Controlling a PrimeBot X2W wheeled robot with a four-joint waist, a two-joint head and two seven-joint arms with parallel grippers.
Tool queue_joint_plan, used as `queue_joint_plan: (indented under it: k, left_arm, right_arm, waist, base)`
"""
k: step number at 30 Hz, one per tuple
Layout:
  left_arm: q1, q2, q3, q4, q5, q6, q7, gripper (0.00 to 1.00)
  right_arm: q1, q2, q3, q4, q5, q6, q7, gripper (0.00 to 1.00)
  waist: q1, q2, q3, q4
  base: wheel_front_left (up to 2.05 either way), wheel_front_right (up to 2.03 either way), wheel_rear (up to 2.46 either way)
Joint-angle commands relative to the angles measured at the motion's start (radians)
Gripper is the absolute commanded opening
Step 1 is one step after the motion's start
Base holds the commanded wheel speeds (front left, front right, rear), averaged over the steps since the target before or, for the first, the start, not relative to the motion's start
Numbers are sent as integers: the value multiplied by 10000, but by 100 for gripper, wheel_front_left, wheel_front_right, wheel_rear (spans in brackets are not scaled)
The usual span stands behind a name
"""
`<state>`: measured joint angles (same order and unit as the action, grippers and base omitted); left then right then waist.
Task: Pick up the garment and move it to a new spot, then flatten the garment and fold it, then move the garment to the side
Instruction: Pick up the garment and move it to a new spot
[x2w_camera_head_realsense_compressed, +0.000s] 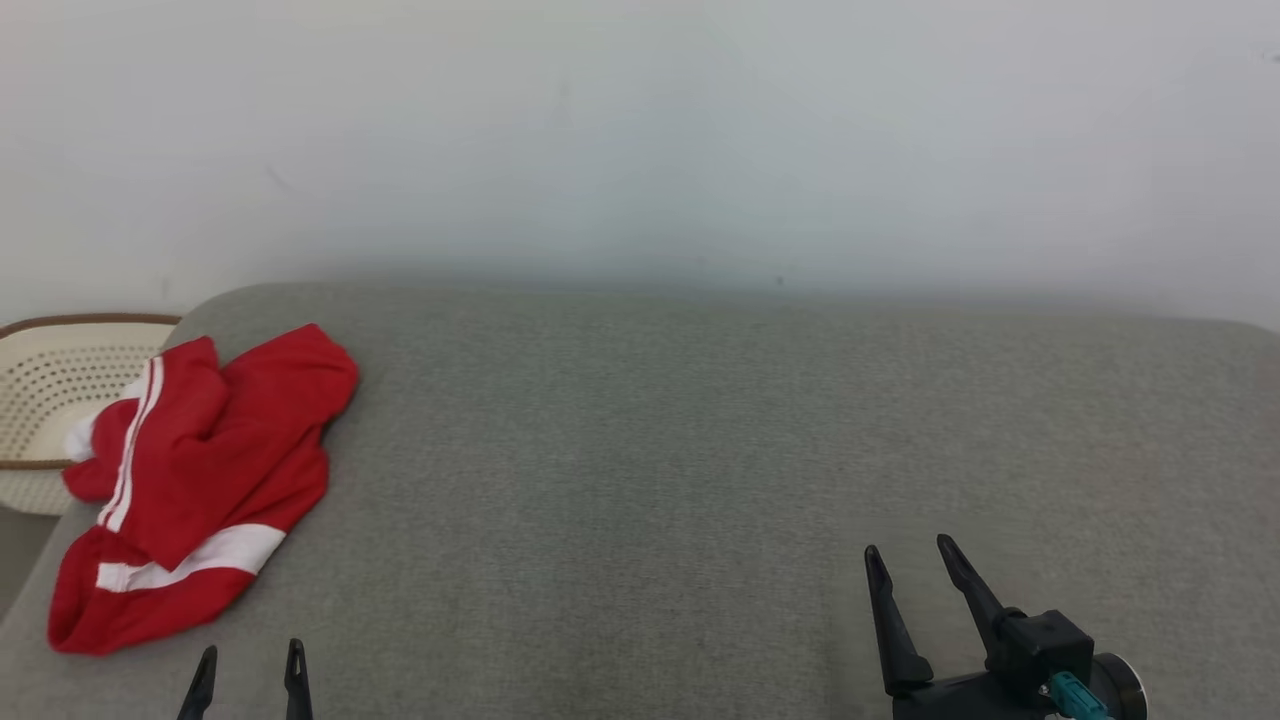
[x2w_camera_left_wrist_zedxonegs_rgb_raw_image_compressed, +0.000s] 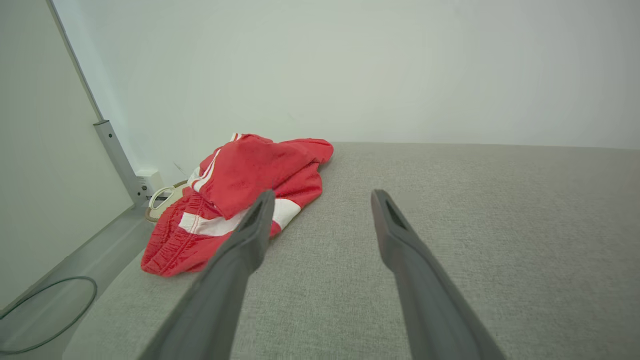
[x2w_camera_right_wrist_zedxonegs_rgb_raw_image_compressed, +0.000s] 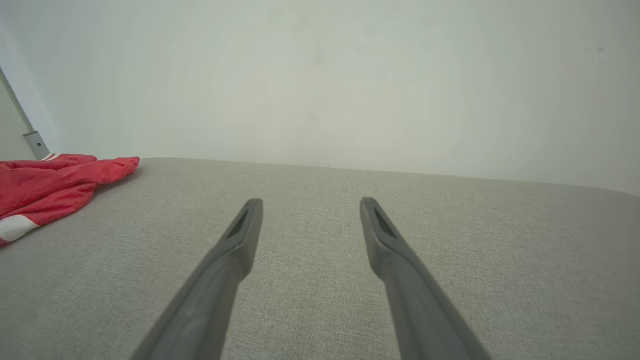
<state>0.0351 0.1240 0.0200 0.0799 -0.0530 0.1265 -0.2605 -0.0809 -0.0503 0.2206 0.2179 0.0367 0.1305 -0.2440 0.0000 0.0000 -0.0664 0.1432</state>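
The garment (x2w_camera_head_realsense_compressed: 205, 480) is a crumpled red piece with white stripes, lying at the left end of the grey cushioned surface (x2w_camera_head_realsense_compressed: 700, 450). It shows ahead and left in the left wrist view (x2w_camera_left_wrist_zedxonegs_rgb_raw_image_compressed: 245, 195) and at the far left edge in the right wrist view (x2w_camera_right_wrist_zedxonegs_rgb_raw_image_compressed: 50, 185). My left gripper (x2w_camera_head_realsense_compressed: 250, 655) stands open at the bottom left, just short of the garment's near edge, with nothing between its fingers. My right gripper (x2w_camera_head_realsense_compressed: 910, 555) is open at the lower right, far from the garment, over bare fabric.
A cream perforated basket (x2w_camera_head_realsense_compressed: 55, 395) with a brown rim stands off the surface's left end, behind the garment. A pale wall (x2w_camera_head_realsense_compressed: 640, 140) runs along the back. In the left wrist view a cable (x2w_camera_left_wrist_zedxonegs_rgb_raw_image_compressed: 55, 315) lies on the floor left of the surface.
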Motion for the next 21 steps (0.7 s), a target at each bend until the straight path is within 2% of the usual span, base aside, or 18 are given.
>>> queue_joint_plan:
  k: [1, 21]
  left_arm:
    - [106, 77, 47, -5, -34, 70, -24, 100]
    - [289, 283, 223, -48, -182, 275, -23, 100]
  right_arm:
    - [99, 11, 59, 51, 83, 4, -31, 100]
    - [62, 11, 250, 236, 462, 6, -183, 100]
  waist:
    - [0, 0, -52, 496]
    - [0, 0, -167, 2404]
  base:
    - [0, 0, 0]
    - [0, 0, 0]
